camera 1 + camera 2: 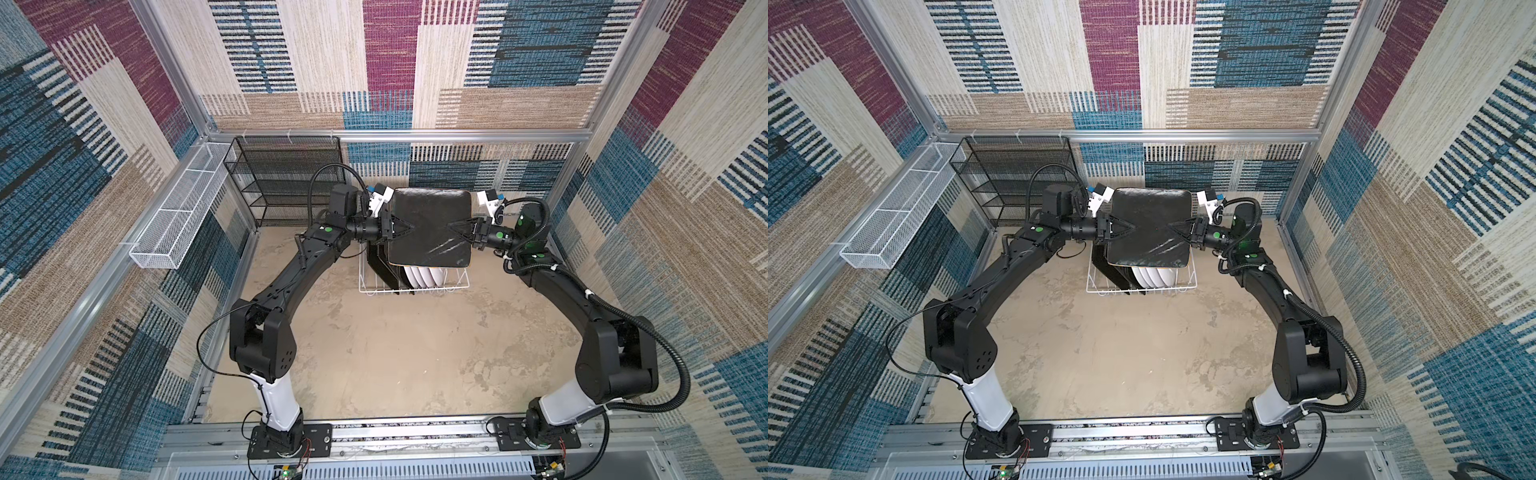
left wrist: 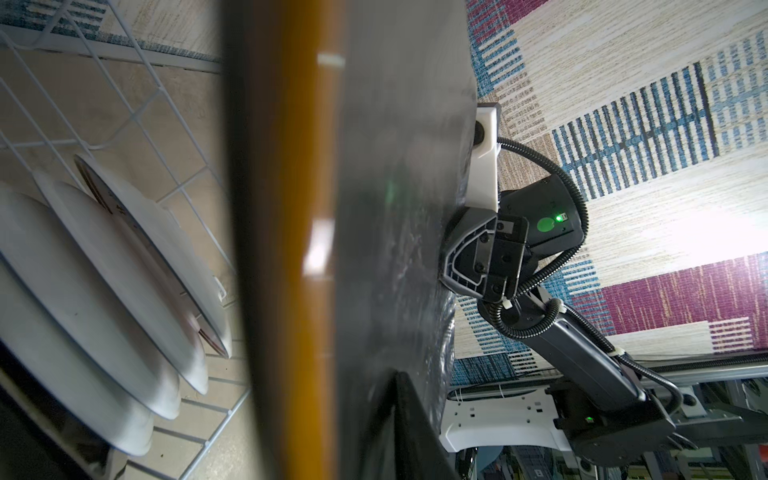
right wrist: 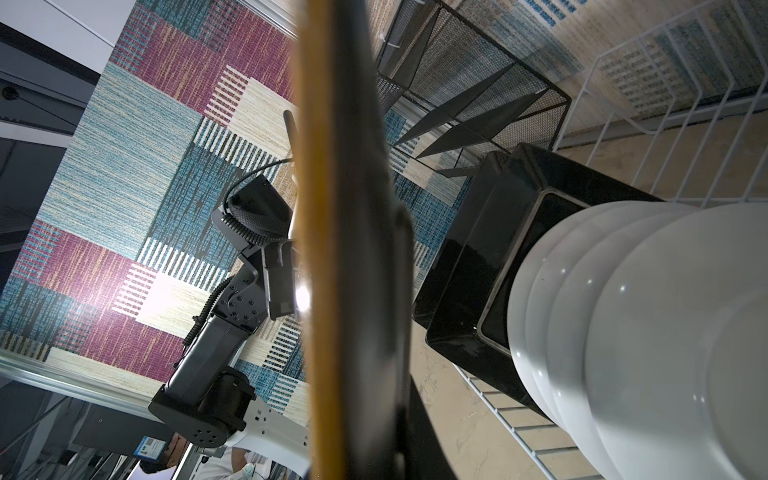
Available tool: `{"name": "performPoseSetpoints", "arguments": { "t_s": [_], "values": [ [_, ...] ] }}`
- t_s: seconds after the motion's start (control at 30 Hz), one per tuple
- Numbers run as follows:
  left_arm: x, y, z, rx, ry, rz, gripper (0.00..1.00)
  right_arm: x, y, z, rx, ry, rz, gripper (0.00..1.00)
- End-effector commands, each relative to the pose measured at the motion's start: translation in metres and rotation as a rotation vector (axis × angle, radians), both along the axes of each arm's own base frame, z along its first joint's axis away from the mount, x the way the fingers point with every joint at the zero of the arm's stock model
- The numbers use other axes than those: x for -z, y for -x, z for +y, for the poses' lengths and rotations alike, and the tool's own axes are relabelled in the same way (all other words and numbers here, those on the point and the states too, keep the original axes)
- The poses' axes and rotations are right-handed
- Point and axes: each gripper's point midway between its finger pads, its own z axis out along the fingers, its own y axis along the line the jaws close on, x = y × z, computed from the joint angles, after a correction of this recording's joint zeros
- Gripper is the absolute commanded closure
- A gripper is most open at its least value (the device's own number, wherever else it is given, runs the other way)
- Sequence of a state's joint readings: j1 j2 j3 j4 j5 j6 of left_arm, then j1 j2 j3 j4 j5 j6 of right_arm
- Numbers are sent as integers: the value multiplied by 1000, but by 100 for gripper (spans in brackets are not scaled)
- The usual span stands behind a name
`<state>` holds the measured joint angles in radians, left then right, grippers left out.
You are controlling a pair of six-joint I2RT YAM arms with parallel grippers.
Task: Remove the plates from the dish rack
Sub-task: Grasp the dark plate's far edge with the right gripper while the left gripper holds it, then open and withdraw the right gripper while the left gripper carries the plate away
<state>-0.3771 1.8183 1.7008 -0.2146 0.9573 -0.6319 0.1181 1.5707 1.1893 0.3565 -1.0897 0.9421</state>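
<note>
No writing, label, brand or number is clear enough to read in any view.

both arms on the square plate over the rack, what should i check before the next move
1. Grip of right end effector on square plate: ok, shut on one edge.
2. Grip of left end effector on the opposite edge: ok, shut on the plate.
3. Held plate apart from round white plates and black square plates in dish rack: ok.
4. Bare table in front of the rack for set-down: ok.
</note>
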Motion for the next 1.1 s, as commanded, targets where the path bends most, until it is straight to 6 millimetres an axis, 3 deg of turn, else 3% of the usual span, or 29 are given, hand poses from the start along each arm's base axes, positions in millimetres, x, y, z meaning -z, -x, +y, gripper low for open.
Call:
{"name": "performPoseSetpoints", "arguments": {
  "t_s": [0.0, 0.17, 0.7, 1.07],
  "values": [
    [-13, 5, -3, 27, 29, -53, 86, -11, -2, 1, 9, -12, -69, 100],
    [-15, 5, -4, 32, 37, -56, 100, -5, -5, 3, -1, -16, -55, 100],
    [-35, 3, -5, 27, 98, -85, 100, -2, -13, 6, -7, -18, -40, 73],
    [-36, 5, -7, 42, 121, -77, 100, -4, -13, 7, -9, -20, -52, 76]
  ]
}}
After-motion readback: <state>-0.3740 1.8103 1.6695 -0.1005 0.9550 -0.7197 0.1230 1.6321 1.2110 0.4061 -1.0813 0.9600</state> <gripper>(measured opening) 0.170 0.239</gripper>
